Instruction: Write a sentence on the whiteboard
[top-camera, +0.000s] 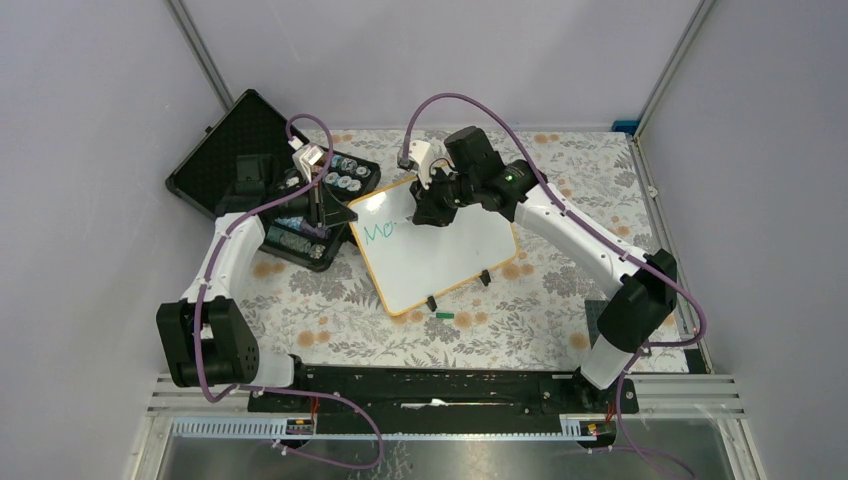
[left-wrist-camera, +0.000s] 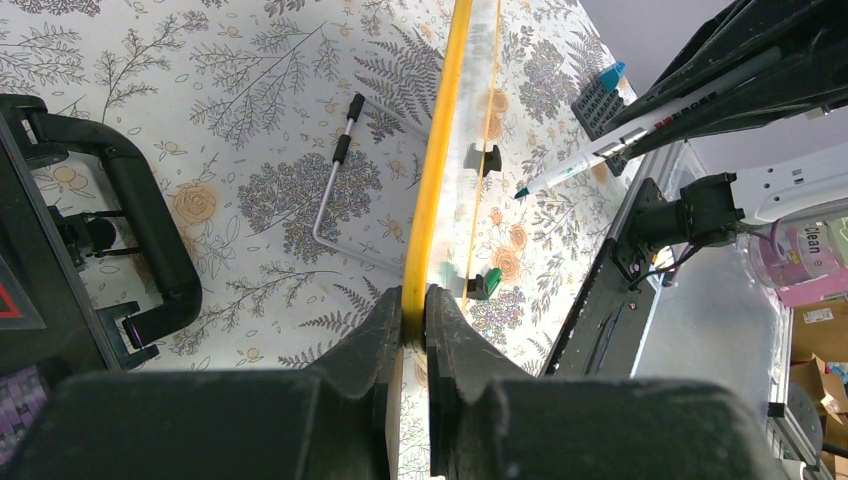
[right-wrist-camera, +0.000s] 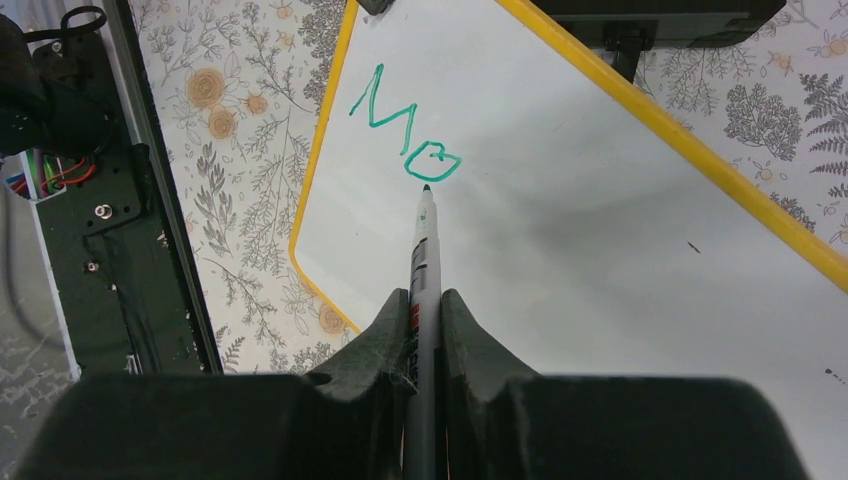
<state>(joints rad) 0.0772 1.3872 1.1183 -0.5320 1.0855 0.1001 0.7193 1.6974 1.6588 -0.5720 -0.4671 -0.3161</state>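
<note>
Green ink first: the sentence (right-wrist-camera: 405, 135) is only reading "Mo" right now, sitting near the left corner of the rectangular white whiteboard with the thin orange-yellow rim (top-camera: 440, 255). That board is propped up at a slant in the middle of the floral-print tablecloth (top-camera: 330, 310), with its two small black clip feet (top-camera: 432, 303) on the near edge.

The right gripper (right-wrist-camera: 425, 310) is hanging over the board and squeezing a slim white-barrelled marker pen (right-wrist-camera: 422, 250) between its fingers. The pen's tip is sitting just to the right of the "o", though I honestly can't tell if it's pressing on the surface.

The left gripper (left-wrist-camera: 412, 320) is pinching the board's yellow rim at the left side, jaws tight on it.

A little green pen cap (top-camera: 445, 316) is lying just off the board's near edge, and a black foam-lined case (top-camera: 230, 150) is standing open to the board's left.
</note>
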